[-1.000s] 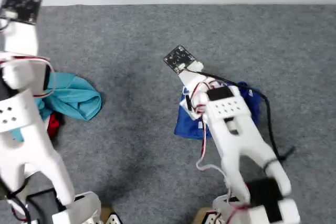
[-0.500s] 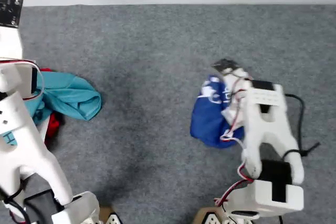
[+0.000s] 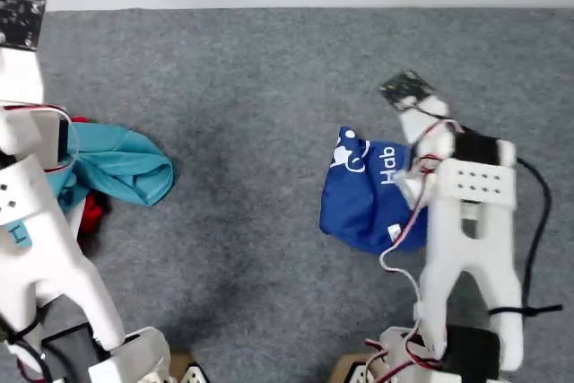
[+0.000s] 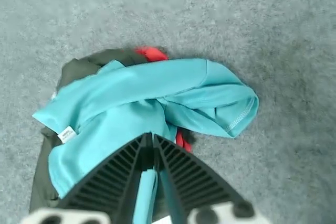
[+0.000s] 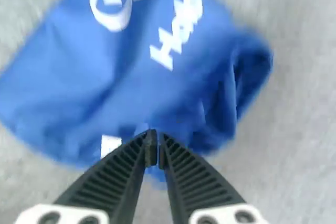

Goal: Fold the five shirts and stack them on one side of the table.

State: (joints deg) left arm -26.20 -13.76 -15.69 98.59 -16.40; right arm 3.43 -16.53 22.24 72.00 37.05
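Evidently the step in hand is the blue shirt (image 3: 363, 199), which lies bunched and partly doubled over on the grey counter (image 3: 242, 78), at about 3 o'clock from its middle. The right claw (image 5: 152, 149) is clenched with its tips at the shirt's hem, apparently pinching the cloth there, just beside a small white label. Over at 9 o'clock sits the heap: a teal shirt (image 3: 126, 166) on top, with a red shirt (image 3: 91, 213) and a dark shirt (image 4: 79, 69) peeking from beneath. The left claw (image 4: 152, 141) hangs over the teal one, jaws pressed together; whether it holds cloth I cannot tell. By my reckoning, none of these shirts looks neatly folded yet. Next, the right arm must draw the hem across to flatten the fold, then let go without dragging the shirt out of shape.
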